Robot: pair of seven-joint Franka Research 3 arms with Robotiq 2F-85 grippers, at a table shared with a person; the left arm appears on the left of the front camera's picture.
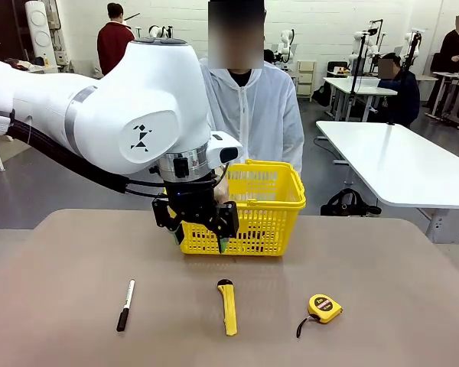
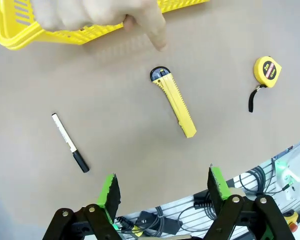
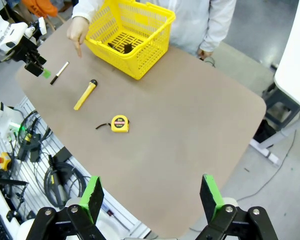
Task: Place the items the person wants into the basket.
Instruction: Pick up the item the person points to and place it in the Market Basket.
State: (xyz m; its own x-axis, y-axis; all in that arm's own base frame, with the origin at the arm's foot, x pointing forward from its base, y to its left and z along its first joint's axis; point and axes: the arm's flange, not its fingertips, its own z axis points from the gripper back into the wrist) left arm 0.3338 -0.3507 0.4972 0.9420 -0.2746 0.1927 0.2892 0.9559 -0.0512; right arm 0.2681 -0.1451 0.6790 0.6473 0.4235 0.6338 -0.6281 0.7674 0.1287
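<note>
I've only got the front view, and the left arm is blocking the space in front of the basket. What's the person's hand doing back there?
Observer: In the left wrist view the person's hand is beside the basket, with one finger pointing down at the table, just beyond the black end of the utility knife.
Operator: Anything in the basket?
Observer: The right wrist view shows small dark things on its floor; I cannot tell what they are.
Operator: And where's the right gripper?
Observer: The right gripper hangs open, high above the table's edge on the robot's side, holding nothing.
</note>
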